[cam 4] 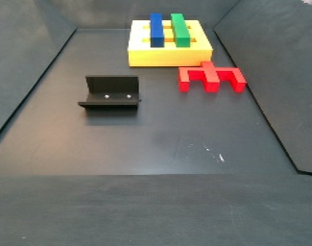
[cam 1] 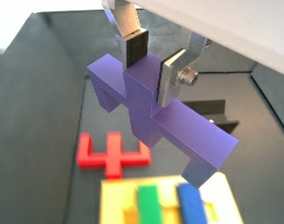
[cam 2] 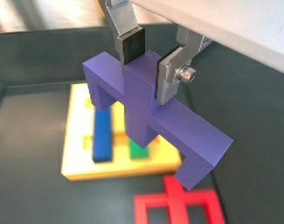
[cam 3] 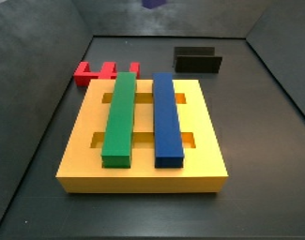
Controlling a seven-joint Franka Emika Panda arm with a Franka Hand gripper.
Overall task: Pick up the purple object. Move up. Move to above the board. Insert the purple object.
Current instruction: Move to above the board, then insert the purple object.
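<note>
1. We judge the carry toward the board point(cam 2: 74, 157) is in hand: keep the purple object point(cam 2: 144, 109) level and bring its legs over free slots, clear of the green bar point(cam 3: 118, 117) on the left and the blue bar point(cam 3: 167, 120) right of it.
2. The gripper point(cam 1: 155, 63) hangs high, fingers point(cam 1: 172, 77) closed on the piece's raised stem.
3. The piece is a wide purple bridge with downward legs, filling both wrist views' centre.
4. The red piece point(cam 4: 211, 77) lies beside the board; the fixture point(cam 4: 110, 93) stands left in a side view.
</note>
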